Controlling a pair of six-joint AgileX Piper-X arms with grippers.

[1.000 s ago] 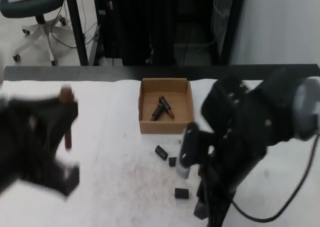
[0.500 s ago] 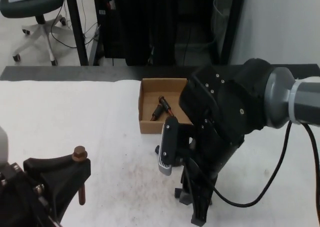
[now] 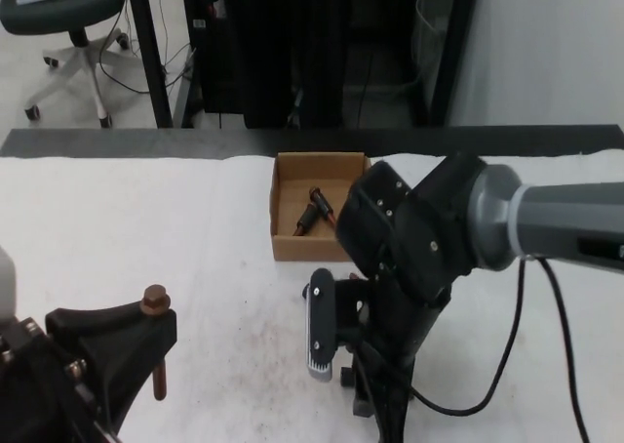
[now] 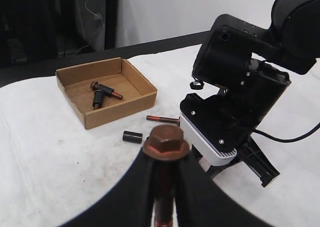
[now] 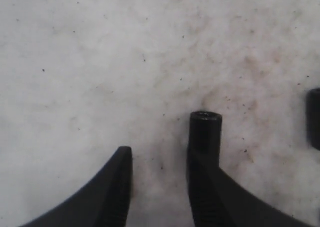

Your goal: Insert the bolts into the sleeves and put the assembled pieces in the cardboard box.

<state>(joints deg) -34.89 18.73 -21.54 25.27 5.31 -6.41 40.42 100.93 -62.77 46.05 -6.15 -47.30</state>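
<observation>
The left gripper clamps a copper bolt upright at the 8 o'clock edge of the cloth. The right gripper hangs spread-fingered above the cloth, a black sleeve at one fingertip. The right arm crowds the 5 o'clock side of the cardboard box, near a loose sleeve and a loose bolt.

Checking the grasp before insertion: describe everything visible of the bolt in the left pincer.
The bolt looks like coppery-brown metal, with a hexagonal head and a straight shank. It stands upright, head up, clamped by the left pincer just under the head, a finger on each side of the shank. In the high view the shank's lower end sticks out below the fingers, over the near left of the white-covered bench.
</observation>
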